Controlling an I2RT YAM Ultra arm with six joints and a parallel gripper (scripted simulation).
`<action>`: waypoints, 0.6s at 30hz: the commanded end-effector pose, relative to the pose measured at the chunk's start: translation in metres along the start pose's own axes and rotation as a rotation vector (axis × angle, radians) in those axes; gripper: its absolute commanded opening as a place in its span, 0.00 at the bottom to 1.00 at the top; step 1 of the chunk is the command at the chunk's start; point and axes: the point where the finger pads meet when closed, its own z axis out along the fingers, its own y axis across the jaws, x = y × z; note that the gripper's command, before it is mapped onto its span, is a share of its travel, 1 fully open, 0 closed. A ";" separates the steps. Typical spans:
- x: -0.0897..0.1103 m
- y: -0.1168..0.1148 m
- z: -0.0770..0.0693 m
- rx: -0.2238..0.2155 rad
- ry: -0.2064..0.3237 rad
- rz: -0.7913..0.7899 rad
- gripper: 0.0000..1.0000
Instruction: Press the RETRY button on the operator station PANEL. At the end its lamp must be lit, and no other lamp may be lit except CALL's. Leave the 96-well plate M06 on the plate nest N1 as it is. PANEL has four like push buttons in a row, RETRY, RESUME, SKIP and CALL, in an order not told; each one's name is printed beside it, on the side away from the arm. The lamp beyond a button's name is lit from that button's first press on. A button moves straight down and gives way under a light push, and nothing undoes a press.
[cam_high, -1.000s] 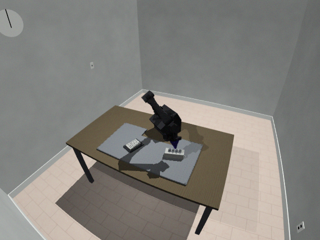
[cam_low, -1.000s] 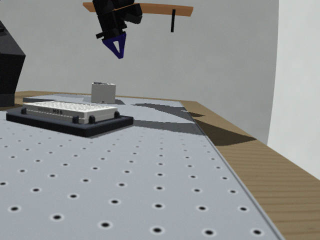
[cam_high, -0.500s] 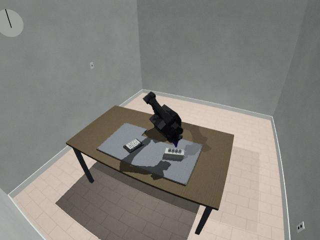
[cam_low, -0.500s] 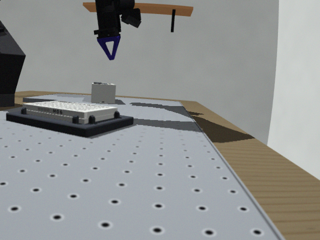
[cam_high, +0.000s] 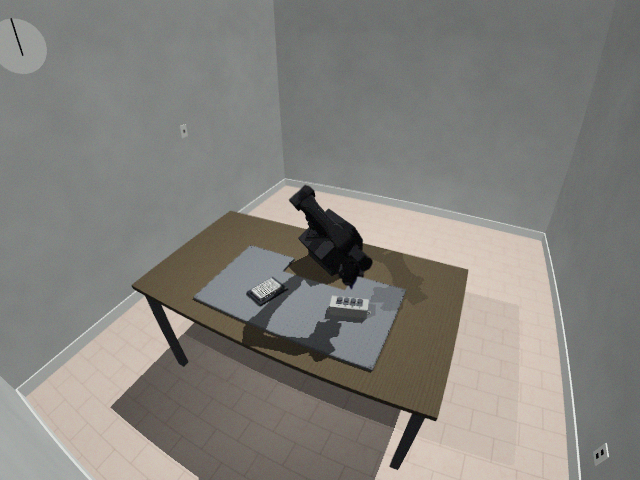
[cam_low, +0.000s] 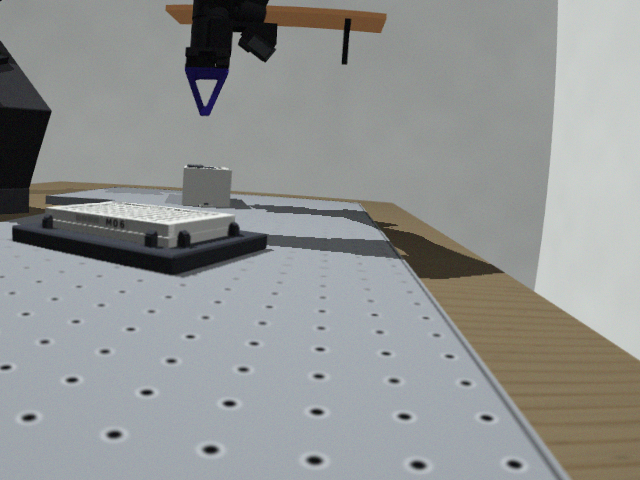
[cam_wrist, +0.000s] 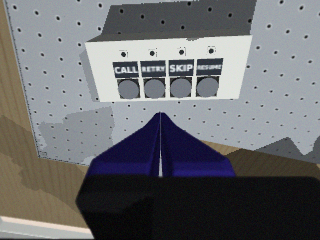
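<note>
Four lamps dark | end effector (cam_wrist: 160, 116) closed, empty, above PANEL (cam_wrist: 100, 70)

Grey walls (cam_high: 403, 103) are enclosing a tiled floor (cam_high: 491, 372); a brown table (cam_high: 423, 361) is being lit from above, shadows being cast beneath it.

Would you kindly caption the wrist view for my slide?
Shut gripper poised short of PANEL, tips nearest RETRY button; all lamps dark.
</note>
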 end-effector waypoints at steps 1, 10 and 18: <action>0.008 0.002 -0.006 0.024 0.033 -0.061 0.00; 0.006 0.000 -0.009 0.019 0.025 -0.051 0.00; 0.006 0.000 -0.009 0.019 0.026 -0.052 0.00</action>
